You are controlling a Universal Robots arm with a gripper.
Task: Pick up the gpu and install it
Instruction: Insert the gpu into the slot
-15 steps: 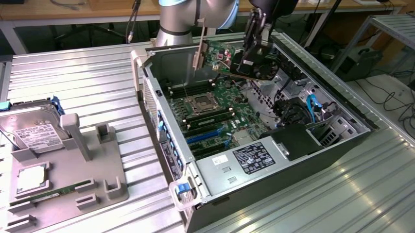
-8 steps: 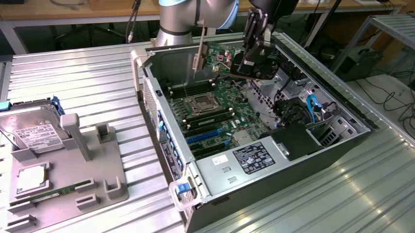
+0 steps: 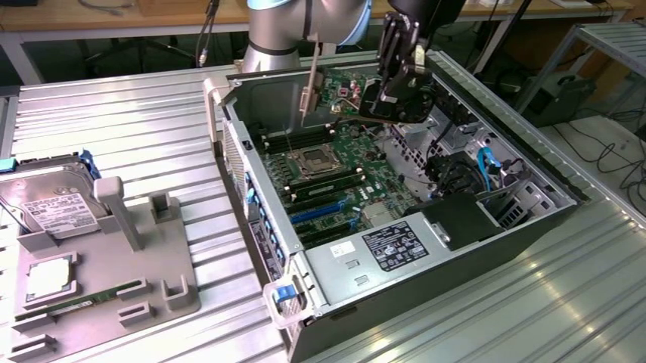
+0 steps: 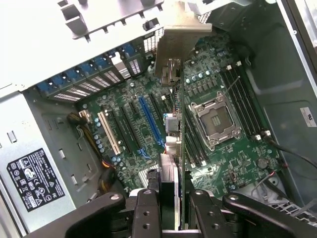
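Bright, uneven indoor light. Strong glare on the ribbed metal desk (image 3: 565, 302) toward the exterior view's right. Computer case (image 3: 234, 151) interior moderately shaded. Wrist view: case wall (image 4: 49, 29) washed out white; gripper (image 4: 171, 198) dark, underexposed.

I count one robot arm (image 3: 293, 23) with one gripper (image 3: 376, 97), one gpu (image 3: 338, 91), and one open computer case (image 3: 237, 151) holding one motherboard (image 3: 333, 178), one CPU socket (image 3: 311, 160) and one silver power supply (image 3: 353, 261) with one label (image 3: 392, 246). Beside it sits one grey tray (image 3: 131, 257) with one hard drive (image 3: 51, 208), one RAM stick (image 3: 86, 297) and one square chip (image 3: 48, 278).
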